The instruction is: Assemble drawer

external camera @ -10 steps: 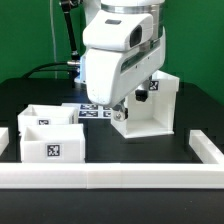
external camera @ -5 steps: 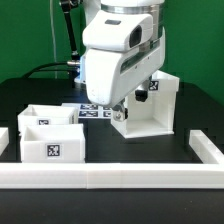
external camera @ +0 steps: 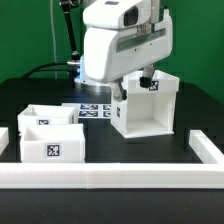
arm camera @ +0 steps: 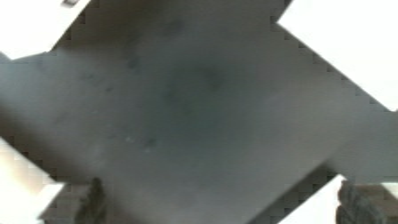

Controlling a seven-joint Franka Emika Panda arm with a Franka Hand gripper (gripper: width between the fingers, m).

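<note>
The drawer's large white housing stands upright at the exterior view's right, its open side facing the camera and a tag on its top edge. Two open-top trays sit at the left: the front tray with a tag on its face, the other tray right behind it. My gripper hangs just above the housing's top edge, its fingers in view below the wrist body. In the wrist view my gripper is open, and its dark fingertips stand far apart over dark table with nothing between them.
The marker board lies between the trays and the housing. A long white border rail runs along the front, with a side piece at the right. Black cables lie at the back left. White plastic edges frame the wrist view.
The arm has risen and shifted slightly right. The housing, seen before with the gripper at its left wall, still stands square on the table.
</note>
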